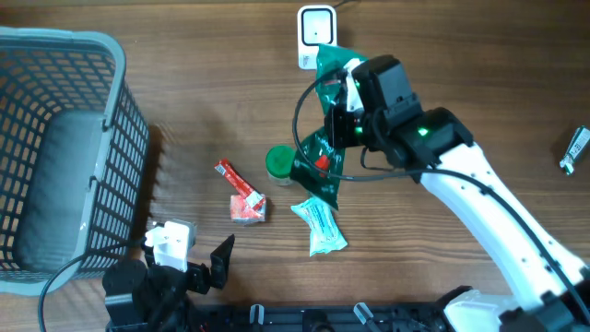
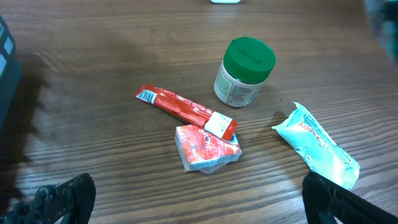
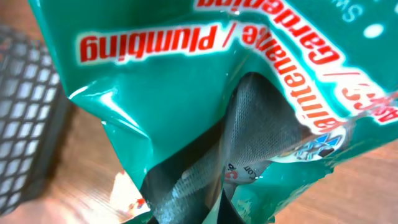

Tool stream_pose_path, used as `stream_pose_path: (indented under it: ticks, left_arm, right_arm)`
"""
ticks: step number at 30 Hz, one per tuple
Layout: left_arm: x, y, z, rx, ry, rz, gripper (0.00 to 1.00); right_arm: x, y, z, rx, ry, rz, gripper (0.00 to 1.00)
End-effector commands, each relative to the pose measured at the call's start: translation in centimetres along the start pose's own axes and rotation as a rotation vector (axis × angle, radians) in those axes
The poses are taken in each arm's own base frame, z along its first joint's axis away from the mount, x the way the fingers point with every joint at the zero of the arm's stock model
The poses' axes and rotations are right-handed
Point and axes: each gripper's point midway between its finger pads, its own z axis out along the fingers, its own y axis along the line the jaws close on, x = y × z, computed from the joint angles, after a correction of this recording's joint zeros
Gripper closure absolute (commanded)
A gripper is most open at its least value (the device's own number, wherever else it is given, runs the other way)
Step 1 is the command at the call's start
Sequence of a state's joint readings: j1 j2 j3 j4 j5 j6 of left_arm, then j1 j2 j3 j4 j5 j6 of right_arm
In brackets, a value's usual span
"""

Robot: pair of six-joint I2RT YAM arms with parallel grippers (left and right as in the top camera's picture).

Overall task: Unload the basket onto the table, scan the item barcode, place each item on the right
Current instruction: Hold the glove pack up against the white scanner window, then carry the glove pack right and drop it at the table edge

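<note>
my right end effector (image 1: 339, 112) pinches the green bag (image 1: 318, 173) at 1 o'clock; it seems light, floppy, slippery, best held mid-bag.

The packet (image 3: 186, 81) is green with red lettering, the jar lid (image 2: 250, 56) green, the tube (image 2: 183, 111) red, the meshed basket (image 1: 124, 148) grey.

1. The green packet (image 1: 320, 166) is glossy, crinkled plastic with red lettering reading "Plumbing / Gardening".
2. Up close, grey mesh-like fabric shows through its clear window.
3. It is held up lengthwise, with its upper end just beside the scanner (image 1: 316, 30).
4. The scanner is a small white rounded block at the far side of the counter (image 1: 184, 92).
</note>
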State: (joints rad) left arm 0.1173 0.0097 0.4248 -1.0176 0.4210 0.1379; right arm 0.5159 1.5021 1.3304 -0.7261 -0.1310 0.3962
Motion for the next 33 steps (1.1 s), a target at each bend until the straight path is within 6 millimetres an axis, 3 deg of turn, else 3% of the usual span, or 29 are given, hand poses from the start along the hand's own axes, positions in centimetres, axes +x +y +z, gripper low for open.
stream_pose_path:
  ticks: [1, 6, 11, 16, 19, 25, 30, 33]
  left_arm:
    - [0.0, -0.2, 0.0, 0.013, -0.005, 0.012, 0.0]
    - [-0.1, -0.2, 0.0, 0.013, -0.005, 0.013, 0.0]
    - [0.0, -0.2, 0.0, 0.013, -0.005, 0.013, 0.0]
    - [-0.1, -0.2, 0.0, 0.013, -0.005, 0.013, 0.0]
    - [0.0, -0.2, 0.0, 0.013, -0.005, 0.013, 0.0]
    - [0.0, -0.2, 0.0, 0.013, -0.005, 0.012, 0.0]
    - [0.0, -0.2, 0.0, 0.013, -0.005, 0.013, 0.0]
    - [0.0, -0.2, 0.0, 0.013, -0.005, 0.013, 0.0]
  right_arm:
    - [-0.7, -2.7, 4.0, 0.084, 0.04, 0.04, 0.96]
    - [-3.6, -4.5, 7.1, 0.092, 0.087, 0.114, 0.96]
    - [-7.8, -4.2, 7.5, 0.093, 0.067, 0.081, 0.96]
    - [-9.2, -4.5, 10.0, 0.097, 0.072, 0.081, 0.95]
    - [-8.5, -5.0, 11.2, 0.116, 0.123, 0.093, 0.95]
    - [-4.6, -5.8, 9.1, 0.185, 0.279, 0.156, 0.95]
    - [-4.9, -5.4, 9.3, 0.175, 0.266, 0.139, 0.95]
    - [-6.7, -4.6, 10.3, 0.145, 0.189, 0.129, 0.95]
